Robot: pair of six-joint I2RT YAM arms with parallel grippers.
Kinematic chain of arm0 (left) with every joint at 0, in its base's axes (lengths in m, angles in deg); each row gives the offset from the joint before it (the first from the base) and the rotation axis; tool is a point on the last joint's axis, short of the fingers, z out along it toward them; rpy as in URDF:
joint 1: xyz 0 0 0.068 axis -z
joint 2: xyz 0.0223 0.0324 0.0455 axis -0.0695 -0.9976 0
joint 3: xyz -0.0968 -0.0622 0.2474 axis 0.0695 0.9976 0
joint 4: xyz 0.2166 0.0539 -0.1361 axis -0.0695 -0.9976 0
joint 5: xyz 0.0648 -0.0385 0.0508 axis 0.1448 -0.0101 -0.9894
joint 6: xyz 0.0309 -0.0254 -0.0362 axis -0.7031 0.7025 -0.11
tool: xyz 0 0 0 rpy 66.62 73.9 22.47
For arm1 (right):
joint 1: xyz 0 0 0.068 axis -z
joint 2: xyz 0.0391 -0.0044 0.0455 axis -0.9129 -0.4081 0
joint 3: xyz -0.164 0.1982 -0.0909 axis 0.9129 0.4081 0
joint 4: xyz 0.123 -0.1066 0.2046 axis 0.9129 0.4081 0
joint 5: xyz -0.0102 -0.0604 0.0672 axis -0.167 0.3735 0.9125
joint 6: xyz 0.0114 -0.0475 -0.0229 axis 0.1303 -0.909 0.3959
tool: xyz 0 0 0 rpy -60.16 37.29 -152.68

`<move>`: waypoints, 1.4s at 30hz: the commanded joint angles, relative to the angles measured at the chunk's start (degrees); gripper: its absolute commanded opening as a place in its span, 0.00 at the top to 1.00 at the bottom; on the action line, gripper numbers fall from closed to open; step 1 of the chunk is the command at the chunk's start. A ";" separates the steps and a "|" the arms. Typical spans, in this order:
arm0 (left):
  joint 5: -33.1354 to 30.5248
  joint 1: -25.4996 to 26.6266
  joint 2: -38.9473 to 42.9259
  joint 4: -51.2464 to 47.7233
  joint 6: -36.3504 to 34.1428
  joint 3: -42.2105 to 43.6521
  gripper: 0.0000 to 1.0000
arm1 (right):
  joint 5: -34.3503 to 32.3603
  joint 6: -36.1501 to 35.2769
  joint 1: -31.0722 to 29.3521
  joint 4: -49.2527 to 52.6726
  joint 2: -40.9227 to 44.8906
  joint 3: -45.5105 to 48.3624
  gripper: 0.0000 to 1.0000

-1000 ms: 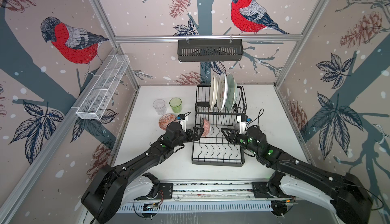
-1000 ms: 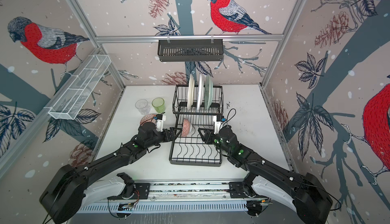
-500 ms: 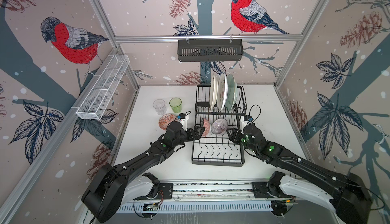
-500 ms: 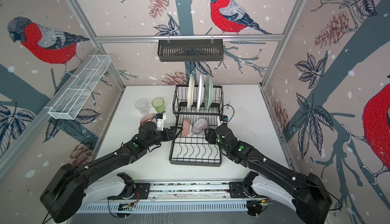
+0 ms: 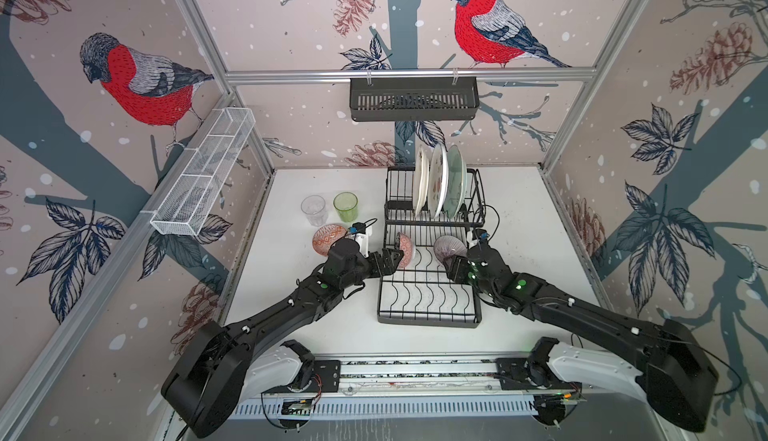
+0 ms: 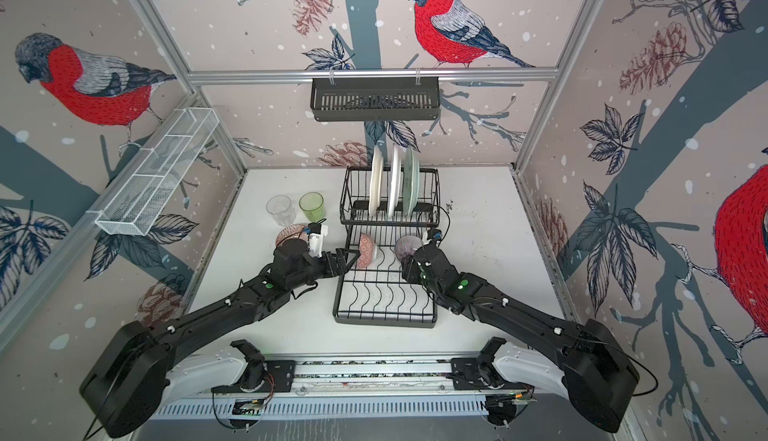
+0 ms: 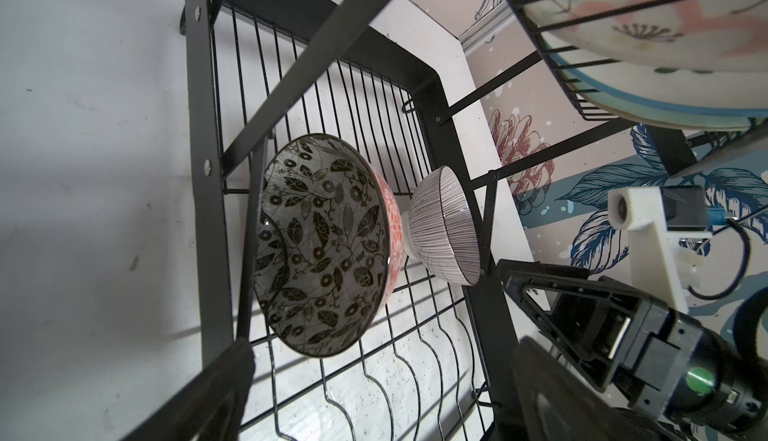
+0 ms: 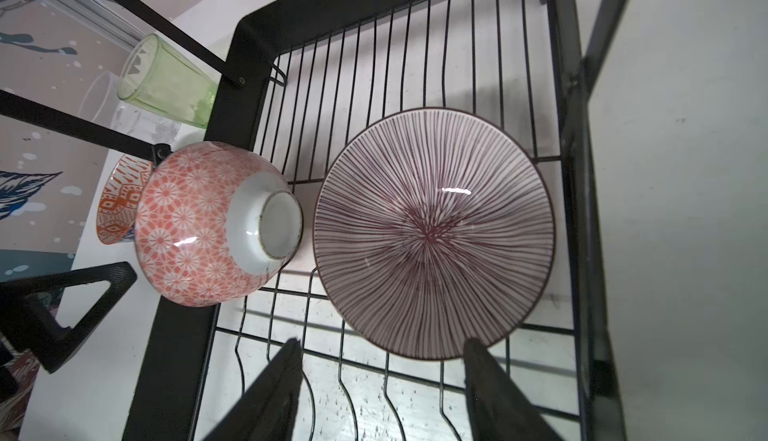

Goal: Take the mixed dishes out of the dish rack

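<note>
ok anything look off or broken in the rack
Nothing broken or spilled. The pink floral bowl and striped bowl stand tipped on edge in the dish rack's lower tray; the three plates sit upright in their slots.

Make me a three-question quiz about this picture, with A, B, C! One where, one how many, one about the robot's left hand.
1. How many plates stand in the dish rack? A one; B five; C three.
2. Where is the green tumbler? A in the dish rack; B on the table beside the clear tumbler; C atop the plates.
3. How is the left gripper? A open; B shut on a plate; C shut on the green tumbler.
Answers: C, three stand upright in the raised section; B, it stands left of the rack in both top views; A, its jaws are wide apart, gripping nothing.
</note>
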 commanded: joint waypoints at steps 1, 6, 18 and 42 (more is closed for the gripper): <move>-1.09 0.08 0.54 0.69 -1.32 -0.36 0.03 | -0.35 1.61 0.11 1.77 -2.09 -1.25 0.41; -1.29 0.08 1.01 0.09 -1.88 -0.42 0.03 | -1.21 3.21 0.30 6.15 -5.16 -3.54 0.43; -1.17 0.07 0.44 -0.59 -3.06 -0.66 0.03 | 9.59 -4.06 0.08 -1.23 -3.51 -4.63 0.35; -3.26 0.08 3.17 -1.69 -3.00 0.77 0.03 | -3.41 -14.81 -3.82 6.37 -16.25 -11.26 0.72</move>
